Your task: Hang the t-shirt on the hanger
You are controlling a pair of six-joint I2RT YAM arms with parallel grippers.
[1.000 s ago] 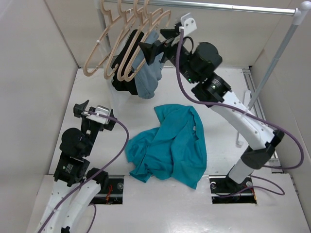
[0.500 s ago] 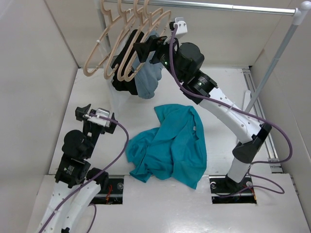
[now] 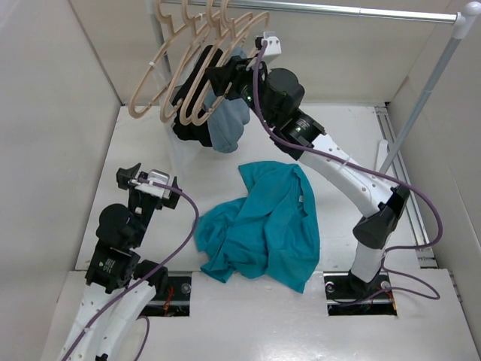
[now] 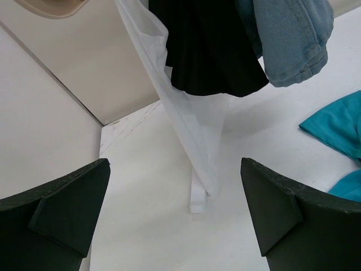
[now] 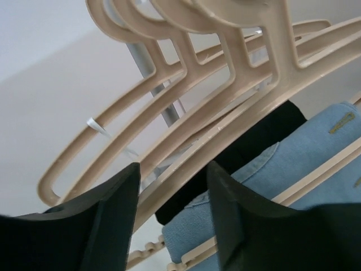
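The teal t-shirt (image 3: 259, 226) lies crumpled on the table between the two arms; one edge of it shows at the right of the left wrist view (image 4: 338, 127). Several beige hangers (image 3: 199, 64) hang on the rod at the back left. My right gripper (image 3: 210, 75) is raised among them and closing. In the right wrist view its jaws (image 5: 172, 189) stand either side of one sloping arm of the nearest hanger (image 5: 225, 121), not closed on it. My left gripper (image 3: 146, 182) is open and empty, low at the left, well clear of the shirt (image 4: 175, 214).
A grey-blue denim garment (image 3: 229, 124) and a black garment (image 3: 192, 124) hang from hangers under the metal rod (image 3: 338, 9). The rack's slanted post (image 3: 421, 105) stands at the right, and a white post (image 4: 194, 147) at the back left. Walls enclose the table.
My right arm has swung left and down, bringing its closing gripper in among the hangers. The left arm and the t-shirt have hardly moved.
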